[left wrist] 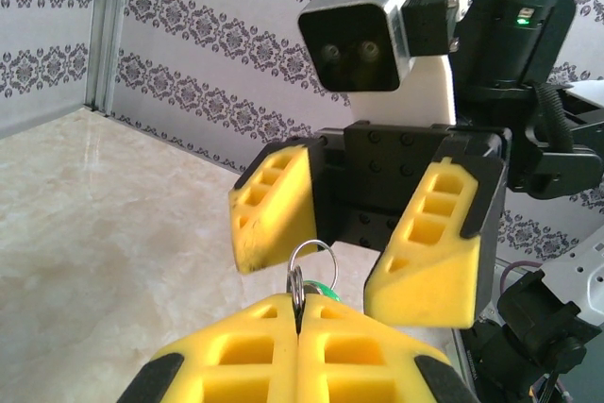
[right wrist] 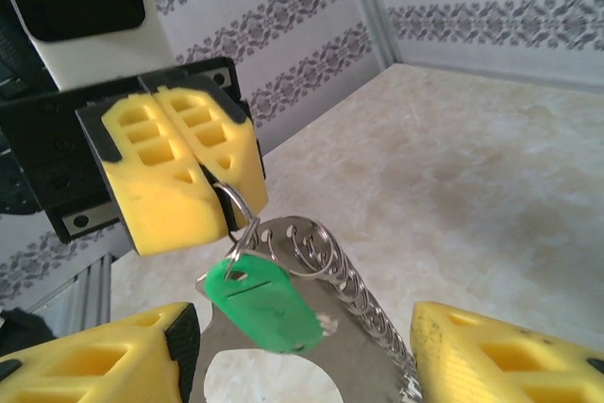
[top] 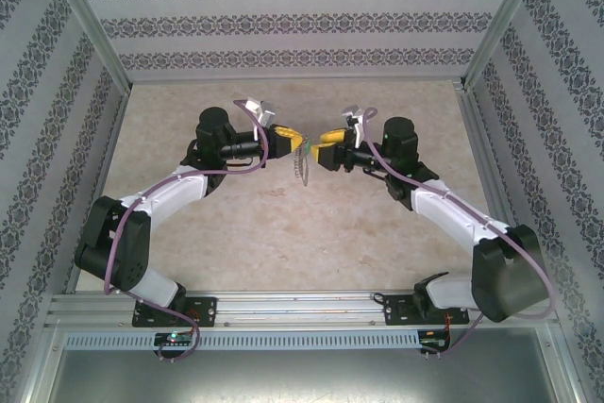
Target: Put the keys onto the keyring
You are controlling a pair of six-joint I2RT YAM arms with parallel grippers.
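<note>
- Right claw (right wrist: 302, 342) fingers sit at the lower corners of its wrist view, spread wide and gripping nothing; the keyring (right wrist: 351, 282) hangs between them.
- Green key tag (right wrist: 264, 304) lies mid-frame against the keyring, its long axis slanting from upper left to lower right, as does the keyring's row of rings.
- Left claw (right wrist: 209, 197), upper left, is pressed together, pinching the small ring (right wrist: 238, 207) that carries the tag.
- Both arms bend inward, claws tip to tip above the table (top: 283, 233).
</note>
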